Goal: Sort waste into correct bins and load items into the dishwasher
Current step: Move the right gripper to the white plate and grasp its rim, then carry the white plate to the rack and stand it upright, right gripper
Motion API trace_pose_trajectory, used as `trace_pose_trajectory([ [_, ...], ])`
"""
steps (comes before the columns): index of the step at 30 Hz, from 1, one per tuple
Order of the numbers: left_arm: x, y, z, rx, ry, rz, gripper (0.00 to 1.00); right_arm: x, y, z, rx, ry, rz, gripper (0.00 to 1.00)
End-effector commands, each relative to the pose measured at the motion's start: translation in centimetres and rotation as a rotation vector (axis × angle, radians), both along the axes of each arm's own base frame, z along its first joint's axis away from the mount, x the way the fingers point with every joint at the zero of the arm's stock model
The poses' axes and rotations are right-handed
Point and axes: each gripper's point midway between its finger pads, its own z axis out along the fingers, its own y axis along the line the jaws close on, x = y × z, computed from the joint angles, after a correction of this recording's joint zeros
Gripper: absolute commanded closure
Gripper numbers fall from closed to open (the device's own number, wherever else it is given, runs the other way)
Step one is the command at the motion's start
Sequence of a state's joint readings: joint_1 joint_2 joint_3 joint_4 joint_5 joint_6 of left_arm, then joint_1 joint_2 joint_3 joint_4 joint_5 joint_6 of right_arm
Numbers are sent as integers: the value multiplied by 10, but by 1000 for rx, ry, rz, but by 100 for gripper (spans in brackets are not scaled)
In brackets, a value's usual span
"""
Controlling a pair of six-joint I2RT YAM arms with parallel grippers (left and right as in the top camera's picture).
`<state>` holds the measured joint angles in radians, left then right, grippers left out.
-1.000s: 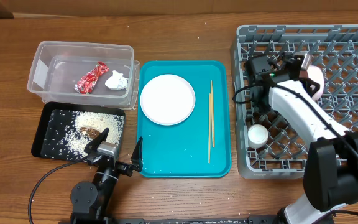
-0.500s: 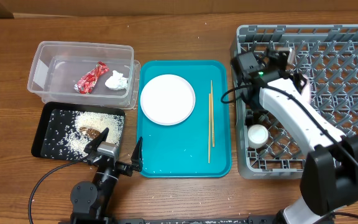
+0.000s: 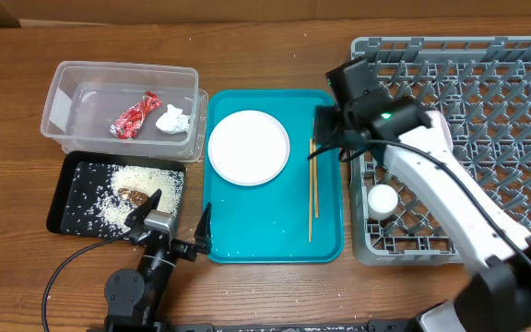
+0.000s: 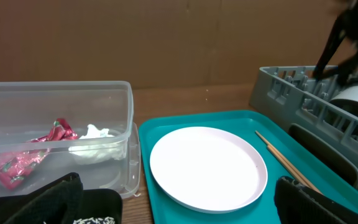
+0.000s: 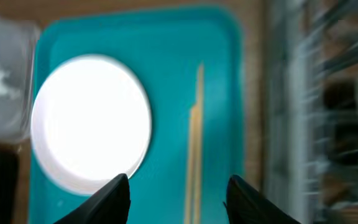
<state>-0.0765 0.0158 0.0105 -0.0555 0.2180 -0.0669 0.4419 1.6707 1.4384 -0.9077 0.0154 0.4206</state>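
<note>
The white plate [image 3: 248, 148] and two wooden chopsticks [image 3: 312, 180] lie on the teal tray [image 3: 275, 235]. My right gripper [image 3: 326, 138] is open and empty, hovering over the upper end of the chopsticks [image 5: 194, 143], with the plate [image 5: 92, 124] to its left. My left gripper [image 3: 173, 227] is open and empty, low at the front, between the black tray and the teal tray. The red wrapper [image 3: 136, 115] and tissue ball [image 3: 171, 120] lie in the clear tub [image 3: 63, 78]. Rice and a brown lump [image 3: 135, 195] lie in the black tray [image 3: 63, 217]. A small white cup [image 3: 382, 200] sits in the grey rack [image 3: 487, 55].
The rack's left wall [image 5: 291, 93] stands close to the right of my right gripper. My right arm crosses the rack and hides part of it; a pale bowl edge [image 3: 438, 124] shows beside it. In the left wrist view the plate [image 4: 207, 165] lies ahead, the tub [image 4: 55, 106] left.
My right gripper has moved left, from over the rack to over the teal tray's right side above the chopsticks. The left arm has not moved.
</note>
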Motion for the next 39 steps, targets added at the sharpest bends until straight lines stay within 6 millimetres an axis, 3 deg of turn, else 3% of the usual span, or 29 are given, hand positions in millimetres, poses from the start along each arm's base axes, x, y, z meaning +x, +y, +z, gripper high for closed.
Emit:
trace_pose_trajectory([
  [1,-1,-1,0,17,-14,-10,0,-26,38,-58,150,230,55,51],
  [5,-1,-1,0,17,-14,-11,0,-28,55,-90,144,277,90,51],
  [9,-1,-1,0,17,-14,-10,0,-27,77,-107,141,265,133,45],
  [15,-1,-1,0,17,-14,-11,0,-17,86,-141,76,240,56,44],
  [17,-1,-1,0,17,-14,-10,0,-16,88,-149,88,253,34,53],
  [21,-1,-1,0,17,-14,-11,0,-18,86,-155,88,278,-4,95],
  [23,-1,-1,0,17,-14,-10,0,-18,81,-150,79,281,-13,96],
  [28,-1,-1,0,17,-14,-10,0,-6,58,-108,24,190,-57,96],
  [33,-1,-1,0,17,-14,-11,0,6,30,-22,-24,-52,-76,96],
  [36,-1,-1,0,17,-14,-10,0,9,-13,40,-131,-250,-190,96],
  [39,-1,-1,0,17,-14,-10,0,0,-76,104,-313,-462,-385,96],
])
